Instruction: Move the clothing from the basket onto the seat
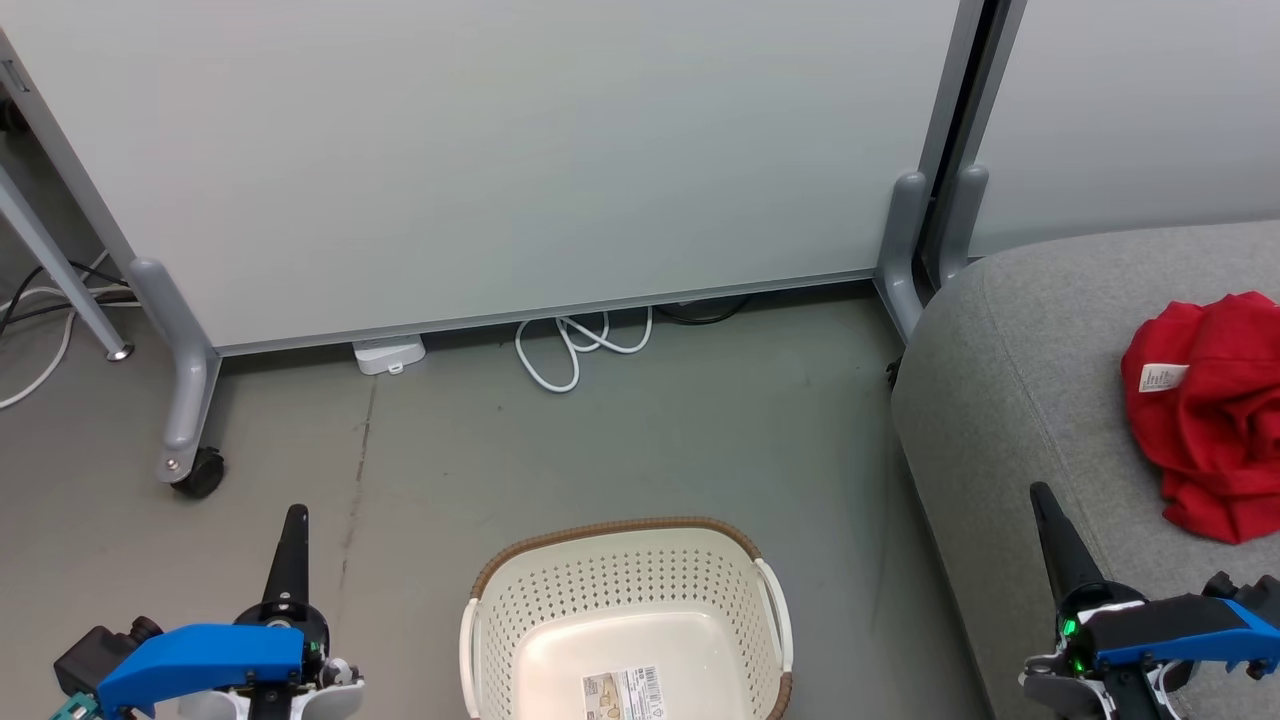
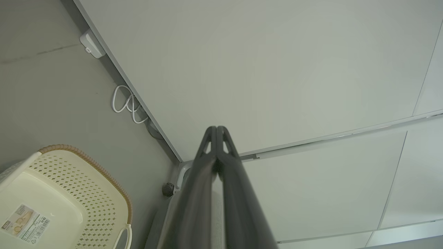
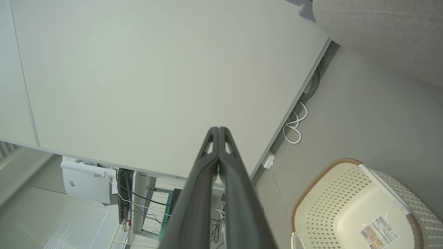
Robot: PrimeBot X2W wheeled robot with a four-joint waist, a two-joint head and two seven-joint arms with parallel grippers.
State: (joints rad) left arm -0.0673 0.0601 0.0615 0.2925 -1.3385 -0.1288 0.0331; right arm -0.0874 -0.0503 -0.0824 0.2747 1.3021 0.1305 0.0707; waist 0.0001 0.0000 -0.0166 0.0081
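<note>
My right hand (image 1: pixel 1042 497), pinched empty, hangs near red clothing (image 1: pixel 1215 410) at three o'clock; swinging could drag it off the seat (image 1: pixel 1010 400).

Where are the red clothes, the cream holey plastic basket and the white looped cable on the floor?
Bright red fabric clothing (image 1: pixel 1215 410): head view, middle of the crumpled pile.
Cream perforated plastic basket (image 1: pixel 620 580): head view, its far perforated wall.
White looped cable (image 1: pixel 575 343): head view, on its coiled loops.

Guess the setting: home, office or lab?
Likely an office or lab, not a home: a partition panel standing on a caster, a loose white cable on the grey floor, and a desk with trailing cables beyond the panel.
</note>
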